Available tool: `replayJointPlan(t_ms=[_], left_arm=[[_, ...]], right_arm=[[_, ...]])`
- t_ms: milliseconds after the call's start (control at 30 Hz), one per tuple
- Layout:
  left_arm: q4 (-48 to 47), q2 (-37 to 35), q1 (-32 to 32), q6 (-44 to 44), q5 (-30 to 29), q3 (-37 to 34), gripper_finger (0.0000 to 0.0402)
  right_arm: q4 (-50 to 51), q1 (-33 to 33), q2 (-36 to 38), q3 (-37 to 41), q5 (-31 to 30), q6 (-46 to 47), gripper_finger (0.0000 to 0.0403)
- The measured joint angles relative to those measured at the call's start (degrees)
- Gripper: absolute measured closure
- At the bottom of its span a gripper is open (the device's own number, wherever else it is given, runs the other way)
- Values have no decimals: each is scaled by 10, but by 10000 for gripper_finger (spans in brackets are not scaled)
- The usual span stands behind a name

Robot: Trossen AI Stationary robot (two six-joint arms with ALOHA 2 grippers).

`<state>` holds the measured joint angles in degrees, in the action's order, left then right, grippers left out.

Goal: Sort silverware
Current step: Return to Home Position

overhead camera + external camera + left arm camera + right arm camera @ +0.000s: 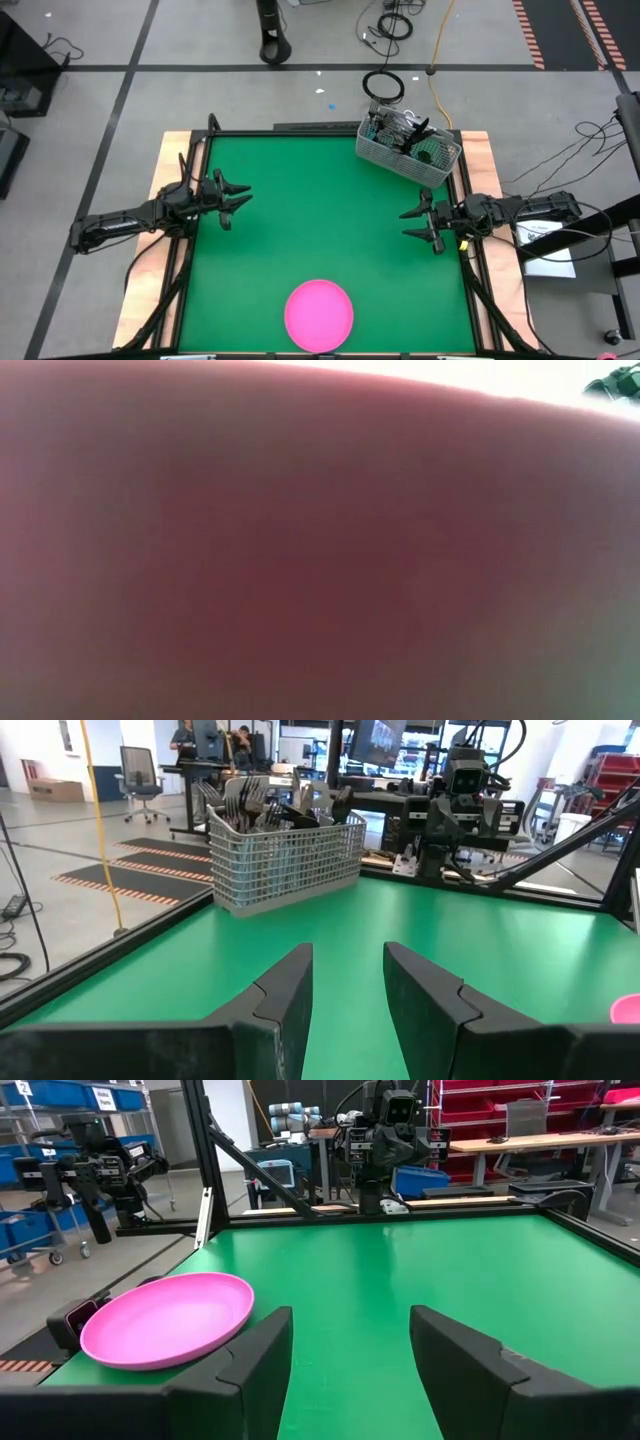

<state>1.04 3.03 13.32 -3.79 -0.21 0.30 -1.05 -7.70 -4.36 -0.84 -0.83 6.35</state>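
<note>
Left wrist view has the left gripper (348,985) nearest, with its two fingers apart and nothing between them. The right wrist view shows the right gripper (350,1350) the same, open and empty, and the pink plate (168,1318) lies just beyond it on the green table (480,1270). From above, both arms sit at the table's side edges and face each other.

I judge that the sorting has not begun and all of it is still left. To do it well, an arm should go to the basket and take out silverware for sorting.

Farther off, at the far right corner of the table, the wire basket (285,865) holds the silverware (250,800), crowded together with fork heads up. It is well apart from the left gripper, and near the right gripper but not touching it. No piece is visible on the table or the plate.
</note>
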Motion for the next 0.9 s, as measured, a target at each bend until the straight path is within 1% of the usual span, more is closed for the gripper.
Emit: replayJointPlan(t_ms=[900], left_arm=[[0, 0, 0, 0, 0, 0, 277]], right_arm=[[0, 0, 0, 0, 0, 0, 211]])
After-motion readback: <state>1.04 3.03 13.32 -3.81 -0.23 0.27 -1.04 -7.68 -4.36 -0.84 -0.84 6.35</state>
